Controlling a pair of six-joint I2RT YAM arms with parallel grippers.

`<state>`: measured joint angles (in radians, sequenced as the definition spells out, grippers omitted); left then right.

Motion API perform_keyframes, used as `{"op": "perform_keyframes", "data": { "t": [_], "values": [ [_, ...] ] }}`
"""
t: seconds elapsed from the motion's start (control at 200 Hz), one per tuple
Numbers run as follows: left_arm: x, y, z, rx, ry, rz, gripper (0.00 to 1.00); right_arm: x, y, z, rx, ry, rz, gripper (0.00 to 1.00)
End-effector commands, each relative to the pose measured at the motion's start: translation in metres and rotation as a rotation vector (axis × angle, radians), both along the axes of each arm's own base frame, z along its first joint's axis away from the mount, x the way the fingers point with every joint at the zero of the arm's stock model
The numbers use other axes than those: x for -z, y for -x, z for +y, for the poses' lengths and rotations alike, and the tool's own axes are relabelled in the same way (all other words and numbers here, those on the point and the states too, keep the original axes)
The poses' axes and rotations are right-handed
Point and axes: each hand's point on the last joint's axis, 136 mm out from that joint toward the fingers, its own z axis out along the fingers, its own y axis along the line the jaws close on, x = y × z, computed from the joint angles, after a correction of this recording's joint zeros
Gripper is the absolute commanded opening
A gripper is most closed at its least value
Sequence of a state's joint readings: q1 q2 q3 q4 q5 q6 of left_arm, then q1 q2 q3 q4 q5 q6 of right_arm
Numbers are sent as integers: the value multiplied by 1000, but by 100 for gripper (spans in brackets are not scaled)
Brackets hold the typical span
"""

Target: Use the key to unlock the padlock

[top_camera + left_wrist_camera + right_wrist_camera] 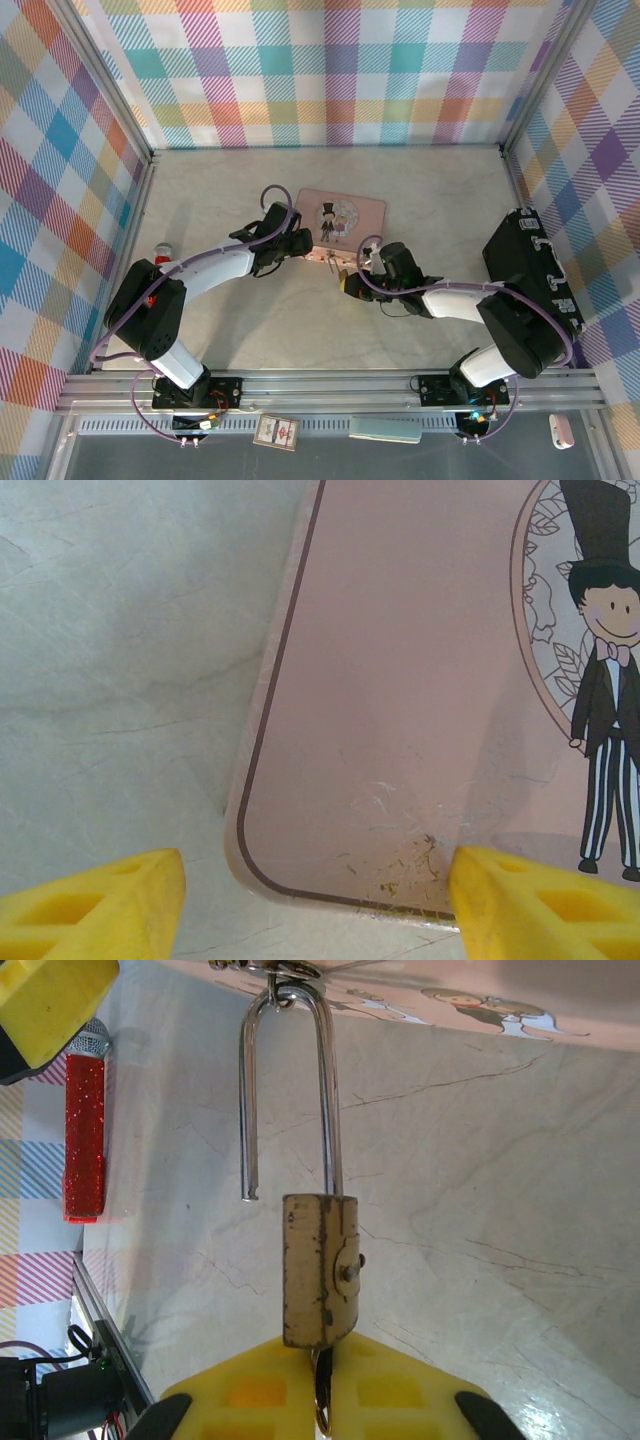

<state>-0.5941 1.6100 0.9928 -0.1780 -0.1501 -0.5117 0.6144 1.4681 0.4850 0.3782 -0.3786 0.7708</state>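
Note:
The brass padlock (320, 1270) hangs just ahead of my right gripper (320, 1360), its silvery shackle (290, 1090) sprung open with one end free of the body. The key (321, 1400) sits in the padlock's underside, and the yellow fingers are shut on it. From above, the padlock (340, 272) lies between the right gripper (352, 280) and the pink tin (340, 215). My left gripper (300, 243) hovers open over the tin's near left corner (400, 680), with its yellow fingertips (100, 905) wide apart and nothing between them.
A red glittery cylinder tool (84, 1130) lies on the marble-look tabletop to the left (162, 250), by the left arm. Checked walls close in the table on three sides. Bare tabletop (420, 190) lies behind and right of the tin.

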Motion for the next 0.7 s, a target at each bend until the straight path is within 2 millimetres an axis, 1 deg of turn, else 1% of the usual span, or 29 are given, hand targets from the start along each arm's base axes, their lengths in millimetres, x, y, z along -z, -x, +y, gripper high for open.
{"op": "perform_keyframes", "data": {
  "t": [0.0,0.11,0.19,0.42,0.535,0.7],
  "values": [
    [39,31,2,42,-45,129,69,31,10,-23,90,73,135,12],
    [38,39,-4,55,-42,126,69,32,9,-27,102,74,134,16],
    [38,44,-6,61,-37,126,69,31,8,-30,106,82,127,20],
    [39,49,-16,73,-19,127,67,28,12,-41,101,112,108,31],
    [38,54,-25,89,-12,128,67,19,11,-49,99,132,57,34],
    [39,64,-39,107,6,135,67,-4,3,-56,76,156,-88,36]
  ]
}}
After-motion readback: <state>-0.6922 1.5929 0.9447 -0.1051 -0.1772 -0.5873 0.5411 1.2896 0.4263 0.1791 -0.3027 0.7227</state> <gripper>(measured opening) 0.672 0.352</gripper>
